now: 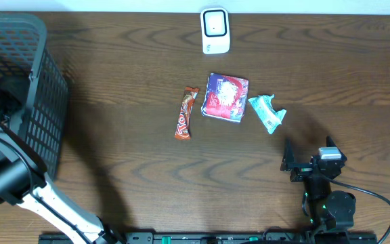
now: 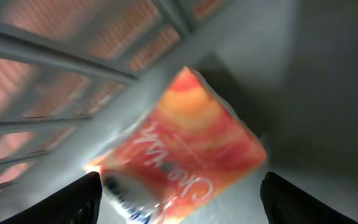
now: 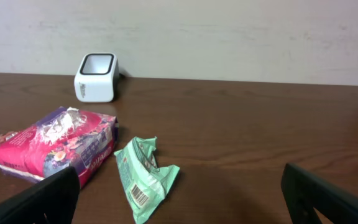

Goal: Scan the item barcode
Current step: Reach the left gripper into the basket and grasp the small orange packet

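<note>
Lying in the basket (image 2: 55, 62), orange packet (image 2: 197, 137) runs diagonally; left pincer (image 2: 182, 190) and right pincer (image 3: 179, 183) spread.

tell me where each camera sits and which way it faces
overhead: above the table, looking straight down; left arm, right arm show.
left wrist: inside the basket, facing an orange packet; left fingers at bottom corners.
right wrist: low over the table, facing the back wall; right fingers at bottom corners.
shared: overhead and right wrist both show scanner, pink packet, green packet.
</note>
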Controlling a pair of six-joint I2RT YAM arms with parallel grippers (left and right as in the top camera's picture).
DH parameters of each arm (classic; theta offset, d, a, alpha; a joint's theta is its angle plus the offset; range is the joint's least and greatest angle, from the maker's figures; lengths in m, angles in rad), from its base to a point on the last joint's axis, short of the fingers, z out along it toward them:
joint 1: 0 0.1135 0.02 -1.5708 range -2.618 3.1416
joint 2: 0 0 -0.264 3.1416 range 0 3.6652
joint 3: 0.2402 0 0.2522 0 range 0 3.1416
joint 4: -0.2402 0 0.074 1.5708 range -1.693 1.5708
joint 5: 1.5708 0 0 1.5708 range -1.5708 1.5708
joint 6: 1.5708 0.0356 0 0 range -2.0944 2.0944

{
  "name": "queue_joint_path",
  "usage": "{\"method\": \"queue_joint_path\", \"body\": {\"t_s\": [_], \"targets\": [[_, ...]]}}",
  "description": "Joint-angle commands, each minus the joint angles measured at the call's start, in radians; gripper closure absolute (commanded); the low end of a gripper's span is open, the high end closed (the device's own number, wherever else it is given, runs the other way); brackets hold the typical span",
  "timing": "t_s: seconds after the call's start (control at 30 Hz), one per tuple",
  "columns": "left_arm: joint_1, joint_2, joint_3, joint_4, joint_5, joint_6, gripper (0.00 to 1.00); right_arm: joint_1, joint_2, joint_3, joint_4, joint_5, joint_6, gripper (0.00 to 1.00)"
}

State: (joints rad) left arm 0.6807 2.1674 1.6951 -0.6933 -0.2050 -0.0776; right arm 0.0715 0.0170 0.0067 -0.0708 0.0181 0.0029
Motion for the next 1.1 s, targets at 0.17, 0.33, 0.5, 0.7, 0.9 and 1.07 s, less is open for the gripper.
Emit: {"method": "queue_joint_path", "body": {"t_s": [0.17,0.33,0.5,0.7,0.9,1.07], "targets": [[0.006,0.064,-0.010,0.001,0.021,0.038,0.41,0.007,-0.004,-0.002,-0.004,-0.001,0.003,0.01],[0.006,0.057,-0.009,-0.009,0.022,0.040,0.92,0.007,-0.004,-0.002,-0.004,-0.001,0.003,0.01],[0.006,-0.006,-0.008,-0.062,0.023,-0.066,0.93,0.007,-0.004,-0.002,-0.004,-0.001,0.003,0.01],[0.006,-0.239,-0.008,-0.053,0.201,-0.303,0.93,0.007,-0.004,-0.002,-0.004,-0.001,0.003,0.01],[0.005,-0.495,-0.008,-0.016,0.660,-0.406,0.93,0.007,-0.004,-0.002,-0.004,-0.001,0.003,0.01],[-0.054,-0.686,-0.008,-0.043,0.909,-0.484,0.93,0.007,-0.004,-0.002,-0.004,-0.001,0.003,0.01]]}}
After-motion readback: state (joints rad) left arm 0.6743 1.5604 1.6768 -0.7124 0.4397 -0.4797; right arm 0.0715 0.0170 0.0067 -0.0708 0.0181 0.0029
